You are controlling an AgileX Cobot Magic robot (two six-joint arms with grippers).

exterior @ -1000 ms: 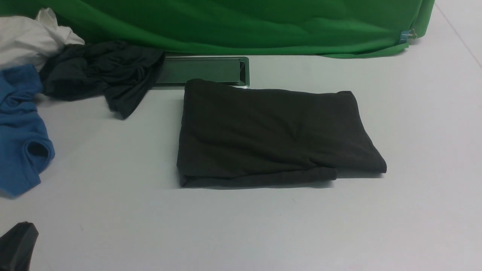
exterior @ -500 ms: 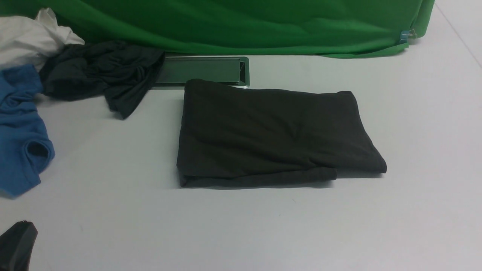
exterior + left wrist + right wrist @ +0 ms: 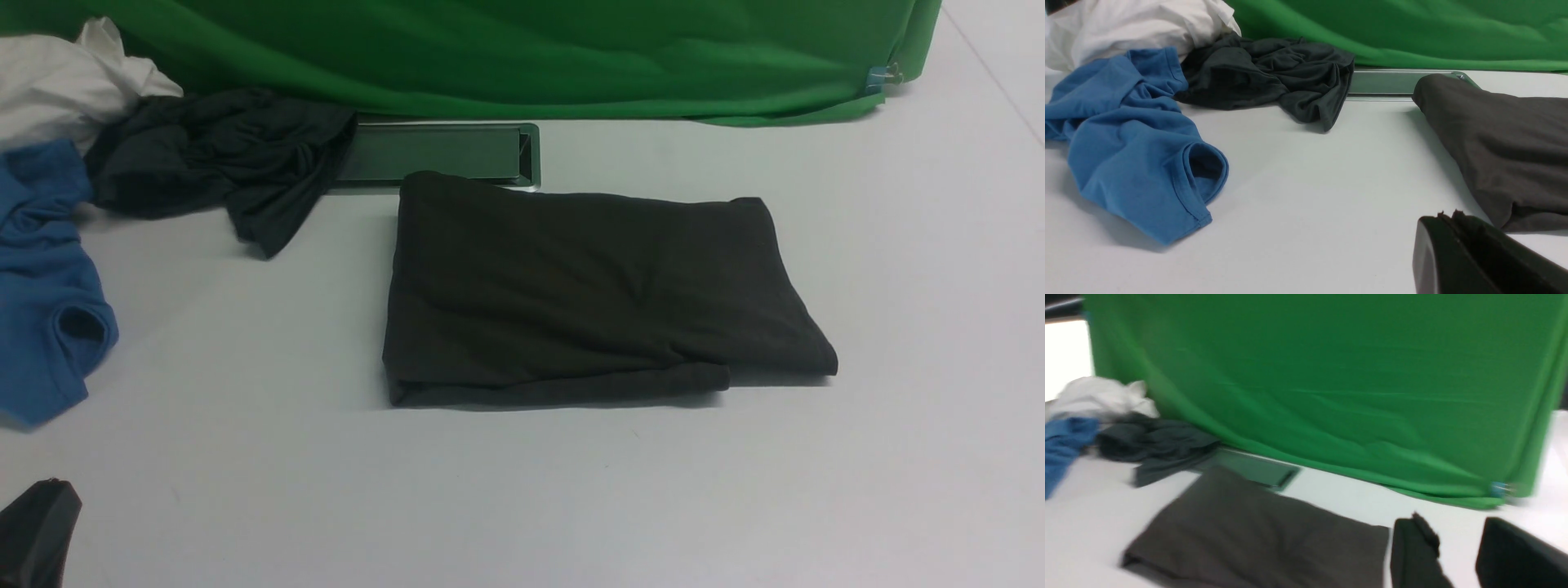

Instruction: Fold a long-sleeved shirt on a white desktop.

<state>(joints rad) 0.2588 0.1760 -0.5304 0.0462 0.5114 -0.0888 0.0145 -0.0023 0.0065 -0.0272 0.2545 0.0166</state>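
Note:
The long-sleeved shirt point(image 3: 596, 294) lies folded into a dark brownish-black rectangle in the middle of the white desktop point(image 3: 522, 506); its lettering and neck label are hidden. My left gripper point(image 3: 37, 531) sits low at the near left corner, well clear of the shirt. In the left wrist view that gripper point(image 3: 1447, 216) has its jaws pressed together with nothing between them, and the shirt point(image 3: 1506, 151) lies just beyond. In the blurred right wrist view, my right gripper point(image 3: 1453, 526) stands open and empty beside the shirt's point(image 3: 1257, 539) edge. It is outside the front view.
A green cloth point(image 3: 522, 57) hangs across the back. A metal-framed hatch point(image 3: 441, 153) lies just behind the shirt's far left corner. A charcoal garment point(image 3: 212, 155), a bright blue garment point(image 3: 41, 302) and a white garment point(image 3: 65, 82) are heaped at the far left.

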